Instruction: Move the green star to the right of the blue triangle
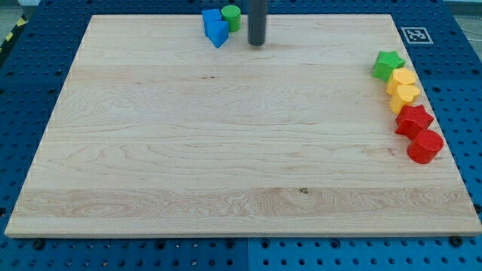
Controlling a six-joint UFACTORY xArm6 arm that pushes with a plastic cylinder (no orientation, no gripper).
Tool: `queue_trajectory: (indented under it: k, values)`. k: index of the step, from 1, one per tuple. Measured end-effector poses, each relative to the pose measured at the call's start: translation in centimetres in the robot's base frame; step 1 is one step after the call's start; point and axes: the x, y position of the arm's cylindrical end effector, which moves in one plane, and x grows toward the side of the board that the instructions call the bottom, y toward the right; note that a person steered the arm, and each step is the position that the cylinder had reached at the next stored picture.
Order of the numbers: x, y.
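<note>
The green star [388,65] lies near the board's right edge, at the top of a line of blocks. The blue triangle [218,34] lies near the board's top edge, left of centre, touching a blue cube [211,19] above it. A green cylinder [231,16] stands just right of the blue cube. My tip [257,43] rests on the board just right of the blue triangle and the green cylinder, far to the left of the green star.
Below the green star along the right edge lie a yellow block [403,78], a yellow heart [404,95], a red star [413,120] and a red cylinder [425,146]. A black and white marker [413,35] sits at the board's top right corner.
</note>
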Motion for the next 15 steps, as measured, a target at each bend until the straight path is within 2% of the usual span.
queue_trajectory:
  k: [3, 5, 6, 9, 12, 14, 15]
  values:
    - [-2.4, 15.2]
    - [-1.3, 24.6]
    - [0.4, 27.0]
    - [6.9, 24.2]
    - [7.2, 18.0]
    - [9.8, 18.5]
    - [9.8, 16.6]
